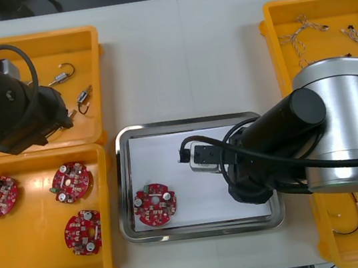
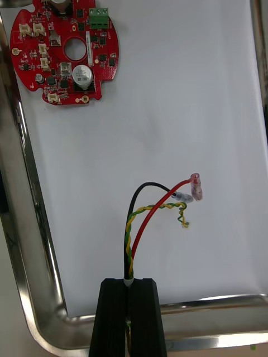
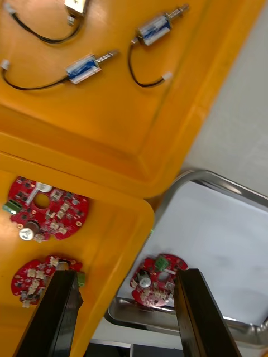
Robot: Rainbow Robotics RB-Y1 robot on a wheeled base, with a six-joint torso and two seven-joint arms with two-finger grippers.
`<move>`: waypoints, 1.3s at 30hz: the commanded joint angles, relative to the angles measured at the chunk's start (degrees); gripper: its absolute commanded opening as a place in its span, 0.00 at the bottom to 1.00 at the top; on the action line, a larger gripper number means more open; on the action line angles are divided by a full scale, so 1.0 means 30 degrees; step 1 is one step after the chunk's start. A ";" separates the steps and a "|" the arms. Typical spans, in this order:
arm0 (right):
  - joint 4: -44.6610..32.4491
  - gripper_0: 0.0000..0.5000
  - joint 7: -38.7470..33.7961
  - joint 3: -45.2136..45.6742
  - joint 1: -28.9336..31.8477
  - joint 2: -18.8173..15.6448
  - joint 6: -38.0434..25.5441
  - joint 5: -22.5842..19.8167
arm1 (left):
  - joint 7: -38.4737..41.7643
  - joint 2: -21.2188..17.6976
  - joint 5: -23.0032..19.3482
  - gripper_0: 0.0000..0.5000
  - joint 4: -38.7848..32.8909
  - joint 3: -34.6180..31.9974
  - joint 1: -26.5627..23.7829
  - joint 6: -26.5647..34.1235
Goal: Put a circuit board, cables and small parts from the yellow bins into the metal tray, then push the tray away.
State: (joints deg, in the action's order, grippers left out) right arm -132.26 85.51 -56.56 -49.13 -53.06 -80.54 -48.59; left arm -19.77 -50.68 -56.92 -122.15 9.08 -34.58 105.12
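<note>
The right tool (image 2: 129, 287) pinches a red and yellow cable (image 2: 146, 217). Its loose end lies over the metal tray (image 2: 17, 223), maybe touching, bending away from the circuit board (image 2: 64, 53). The left tool (image 3: 125, 276) hangs open.

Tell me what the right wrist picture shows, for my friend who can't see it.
The right end effector is shut on a red and yellow cable over the white-lined metal tray. A round red circuit board lies in the tray, beyond the cable's ends.
</note>
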 commanded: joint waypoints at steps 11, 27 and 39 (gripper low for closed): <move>0.3570 0.00 0.0558 -0.3118 -0.0526 0.2158 0.1651 0.0260 | -0.1994 -0.2180 0.0340 1.00 0.4916 -0.2177 -0.0691 0.0233; 0.5211 0.00 -0.0028 -0.4143 0.0353 0.3213 0.2823 0.1373 | -0.7062 -0.2180 0.1863 1.00 1.0981 -0.2324 -0.2449 -0.1467; 0.4918 1.00 0.0089 -0.4085 0.0353 0.3037 0.3409 0.2047 | -0.9230 -0.1887 0.2010 1.00 1.4526 -0.2294 -0.2683 -0.4689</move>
State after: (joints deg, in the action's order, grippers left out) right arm -116.07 85.53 -68.65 -48.52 -44.44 -70.97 -43.26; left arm -41.12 -54.93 -51.26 -79.82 3.31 -39.94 93.02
